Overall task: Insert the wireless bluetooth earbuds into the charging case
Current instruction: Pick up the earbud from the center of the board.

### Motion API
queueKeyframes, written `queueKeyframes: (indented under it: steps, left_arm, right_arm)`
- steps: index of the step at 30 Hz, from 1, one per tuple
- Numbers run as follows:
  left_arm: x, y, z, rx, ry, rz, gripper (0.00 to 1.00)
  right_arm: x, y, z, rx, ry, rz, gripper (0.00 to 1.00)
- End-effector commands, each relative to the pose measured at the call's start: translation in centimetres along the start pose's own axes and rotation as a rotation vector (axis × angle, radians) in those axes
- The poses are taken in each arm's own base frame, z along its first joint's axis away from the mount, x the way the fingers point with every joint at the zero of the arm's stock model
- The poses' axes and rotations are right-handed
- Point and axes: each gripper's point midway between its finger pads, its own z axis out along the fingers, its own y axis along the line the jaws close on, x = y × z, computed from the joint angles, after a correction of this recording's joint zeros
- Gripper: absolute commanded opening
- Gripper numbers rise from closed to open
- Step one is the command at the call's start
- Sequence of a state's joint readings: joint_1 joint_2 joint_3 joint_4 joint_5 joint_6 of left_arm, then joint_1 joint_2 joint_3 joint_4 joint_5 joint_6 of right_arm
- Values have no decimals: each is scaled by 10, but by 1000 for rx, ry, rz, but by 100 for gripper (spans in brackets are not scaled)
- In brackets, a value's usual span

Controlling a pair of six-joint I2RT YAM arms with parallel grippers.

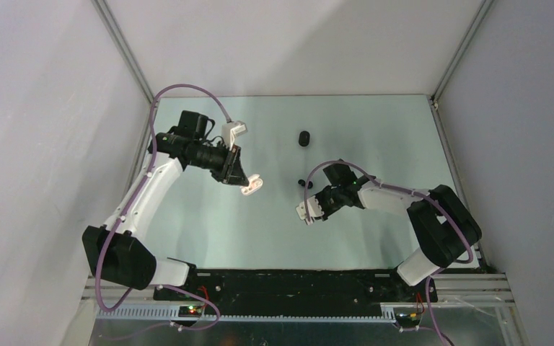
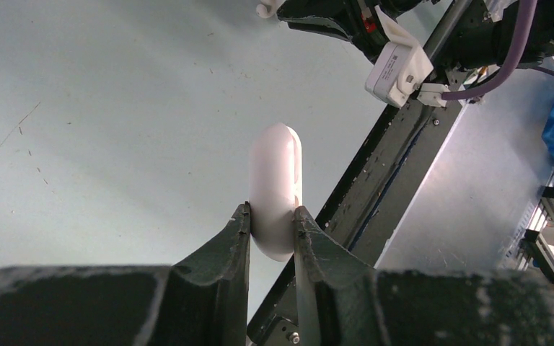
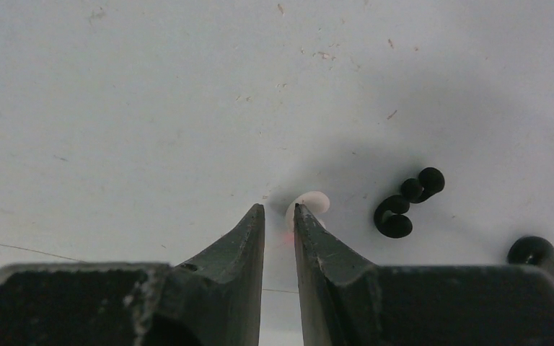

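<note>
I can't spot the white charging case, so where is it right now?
The white charging case is clamped in the left gripper, left of the table's centre in the top view, nearer the arms than the black case.

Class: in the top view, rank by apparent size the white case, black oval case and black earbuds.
1. white rounded plastic case, though lifted nearer the camera, so less sure
2. black oval plastic case
3. tiny black earbuds

The charging case (image 2: 275, 191) is showing smooth, satin white plastic — black earbuds (image 3: 394, 222) are looking glossy. The counter (image 3: 151, 108) is reading matt, pale, flecked and scratched — the right gripper (image 3: 279, 210) is appearing dark, grainy, edge-worn.
</note>
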State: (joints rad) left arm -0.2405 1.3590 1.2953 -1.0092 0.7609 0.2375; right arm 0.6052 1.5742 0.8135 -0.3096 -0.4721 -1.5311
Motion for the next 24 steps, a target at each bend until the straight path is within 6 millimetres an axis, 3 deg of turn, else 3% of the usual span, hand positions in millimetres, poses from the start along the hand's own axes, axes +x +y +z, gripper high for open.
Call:
queueKeyframes:
  steps: [1,16,24]
  left_arm:
    - [-11,-1,-7,-7,-36,46,0]
    - [-10,0,-5,-5,-32,46,0]
    - [-10,1,-6,-9,-32,44,0]
  right_arm:
    - [10,-5,2,14,28,-12,25]
    - [22,-18,7,67,65,15,27]
    - [25,-32,8,115,81,28,21]
